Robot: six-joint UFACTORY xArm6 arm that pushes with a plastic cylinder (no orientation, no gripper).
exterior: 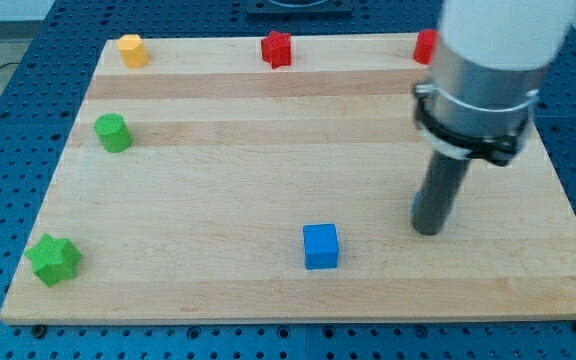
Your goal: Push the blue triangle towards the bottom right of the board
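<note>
My tip point(428, 230) rests on the wooden board point(218, 180) at the right, below the arm's wide grey body. A thin blue sliver point(415, 210) shows at the rod's left edge, just above the tip. It looks like a blue block almost wholly hidden behind the rod, and its shape cannot be made out. A blue cube point(320, 246) sits to the left of the tip, near the board's bottom edge, well apart from it.
A red star point(277, 48) and a yellow block point(132, 50) sit along the top edge. A red block point(425, 46) at the top right is partly hidden by the arm. A green cylinder point(113, 132) and a green star point(54, 259) sit at the left.
</note>
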